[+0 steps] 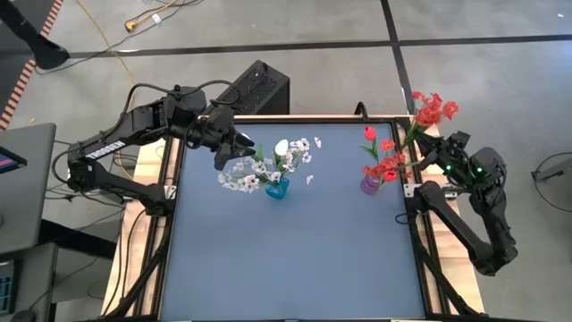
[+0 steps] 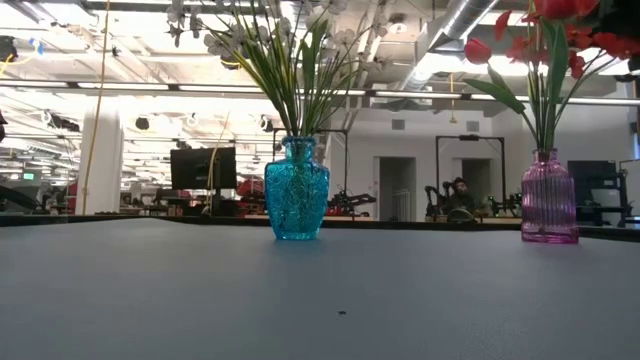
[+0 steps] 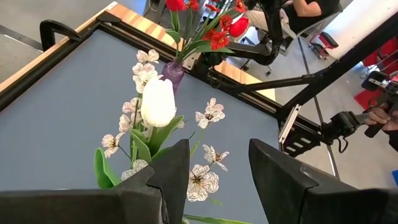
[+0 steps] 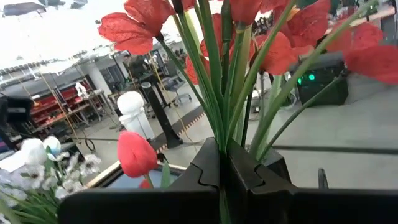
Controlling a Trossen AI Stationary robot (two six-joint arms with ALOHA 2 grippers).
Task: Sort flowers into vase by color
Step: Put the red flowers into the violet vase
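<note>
left arm: we see it reach in from the table's left edge toward the far middle, its wrist bent down over the white bunch.
left gripper: we find its two dark fingers apart with nothing between them, hovering just left of and above the white blooms.
white flowers: we count a white tulip bud and several small-blossom sprays standing in the blue vase, which sits far of the table's middle; the bud lies just beyond the open fingertips, not touching them.
right arm: we see it folded at the table's far right corner, elbow out past the edge, wrist turned inward toward the purple vase.
right gripper: we find its fingers pressed together on a bundle of green stems, just right of the purple vase.
red flowers: we see the clamped stems carry red heads up beyond the table's far right edge; more red blooms, with a red tulip bud, stand in the purple vase on the far right of the table.
vases: we see them well apart, blue to the left, purple to the right.
table: we see a blue-grey top.
</note>
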